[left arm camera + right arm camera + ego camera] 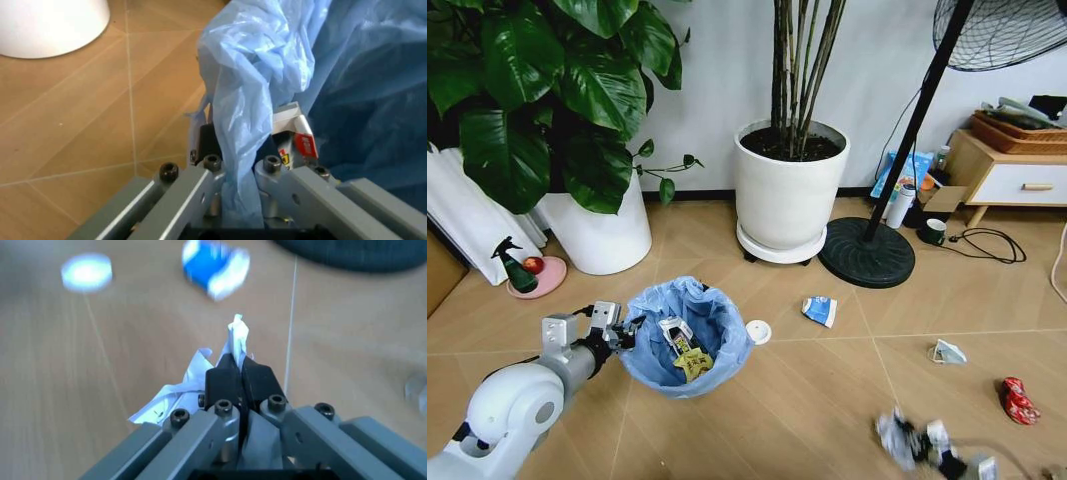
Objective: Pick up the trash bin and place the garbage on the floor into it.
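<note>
Right jaws: the right gripper is closed on a crumpled scrap of white paper, which is pinched between the black pads and sticks out past their tips; more of the paper hangs loose beside the fingers.
Left jaws: the left gripper is clamped on the rim of the trash bin, with the light-blue bag folded between the fingers (the black wall is seen just behind the plastic).
Bin contents: a black-and-white carton and a yellow wrapper are seen lying inside the liner.
Step in hand (a judgement): the held paper is to be carried over to the bin and dropped in.
How it is best done: the pinch should be kept firm until the paper is well above the bin's mouth, since only a thin fold is caught; the release should be made over the middle of the opening, clear of the left arm at the near rim, and the bin should be held level and steady meanwhile.
Risk: a light scrap may drift or cling to the pad, so the jaws should be opened fully and low over the liner.
Floor: a white round lid lies just beside the bin; a blue wrapper, a pale scrap and a crushed red can lie farther off to the right.
</note>
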Robot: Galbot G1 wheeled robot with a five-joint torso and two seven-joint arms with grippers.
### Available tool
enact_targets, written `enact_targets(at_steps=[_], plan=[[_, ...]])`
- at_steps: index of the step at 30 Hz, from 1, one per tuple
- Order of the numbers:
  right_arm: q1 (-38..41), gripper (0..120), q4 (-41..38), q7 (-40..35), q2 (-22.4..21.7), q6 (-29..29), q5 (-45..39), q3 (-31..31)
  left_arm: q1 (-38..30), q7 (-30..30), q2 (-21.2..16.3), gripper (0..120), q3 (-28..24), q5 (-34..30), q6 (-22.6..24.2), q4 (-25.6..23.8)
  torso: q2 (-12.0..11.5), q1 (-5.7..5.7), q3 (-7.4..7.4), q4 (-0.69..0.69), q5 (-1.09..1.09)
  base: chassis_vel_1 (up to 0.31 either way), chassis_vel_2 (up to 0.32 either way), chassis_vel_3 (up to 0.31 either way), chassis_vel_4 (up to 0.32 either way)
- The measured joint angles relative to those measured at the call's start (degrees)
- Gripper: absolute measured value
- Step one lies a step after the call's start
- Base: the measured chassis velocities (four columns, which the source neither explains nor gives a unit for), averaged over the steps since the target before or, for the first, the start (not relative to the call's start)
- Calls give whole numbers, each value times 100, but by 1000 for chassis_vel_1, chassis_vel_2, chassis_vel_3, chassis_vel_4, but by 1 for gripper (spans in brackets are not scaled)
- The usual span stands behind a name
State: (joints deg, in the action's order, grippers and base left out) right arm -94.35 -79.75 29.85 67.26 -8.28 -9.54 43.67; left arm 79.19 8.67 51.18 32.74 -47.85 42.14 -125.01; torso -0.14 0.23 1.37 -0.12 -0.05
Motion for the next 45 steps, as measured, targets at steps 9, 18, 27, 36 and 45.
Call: enact_targets(at_steps=[9, 18, 27, 36, 45], plan=[[488, 0, -1141, -385, -398, 791, -986, -42, -131, -80, 21, 0, -2, -15, 0, 246, 0, 0, 0, 1, 10, 0, 0, 0, 0], [1506, 0, -2053, -833, -1124, 1600, -1944, -503, -325, -184, -49, 0, -12, -97, 0, 497, -1, 1, 1, -1, 2, 0, 0, 0, 0], [2656, 0, -2662, -1200, -1637, 1981, -2791, -1461, -620, -196, -72, 0, -226, -115, 0, 752, 0, 1, 1, 0, 3, 0, 0, 0, 0], [5098, 0, -2855, -1681, -1461, 2226, -3998, -3925, -944, -150, -148, 0, -513, -158, 0, 1000, -1, 1, 1, 0, -3, 0, 0, 0, 0], [6174, 0, -2605, -1790, -975, 2217, -4262, -5545, -1267, -129, -162, 0, -733, -204, 0, 1182, -1, 0, 1, 0, -1, 0, 0, 0, 0]])
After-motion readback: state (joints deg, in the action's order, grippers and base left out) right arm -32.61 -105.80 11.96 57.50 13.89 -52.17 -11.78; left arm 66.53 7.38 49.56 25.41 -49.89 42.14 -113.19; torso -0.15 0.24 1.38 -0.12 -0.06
